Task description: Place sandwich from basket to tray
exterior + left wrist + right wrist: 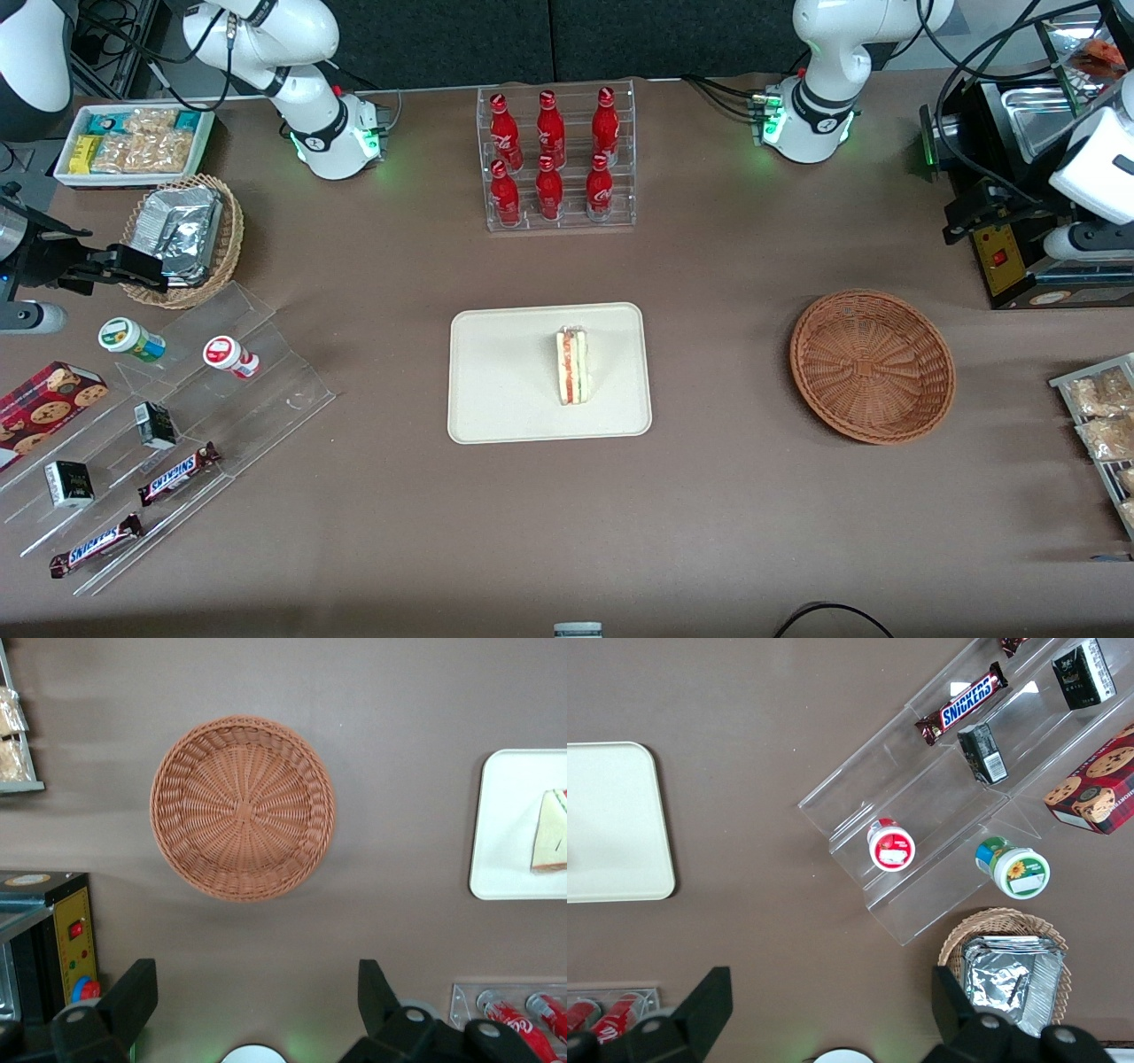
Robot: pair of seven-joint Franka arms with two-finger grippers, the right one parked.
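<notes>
Sandwich lies on tray; wrist view shows tool wide above basket.

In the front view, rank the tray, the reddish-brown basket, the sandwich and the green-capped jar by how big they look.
1. tray, largest
2. basket, slightly smaller in spread
3. sandwich, on the tray
4. green-capped jar, close to the sandwich in size; unsure

The left arm's hand hangs open above the table beside the basket, holding nothing.

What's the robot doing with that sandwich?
The sandwich already sits on the tray. The basket is empty. The gripper hangs open above the table beside the basket, holding nothing. The job looks done.
</notes>
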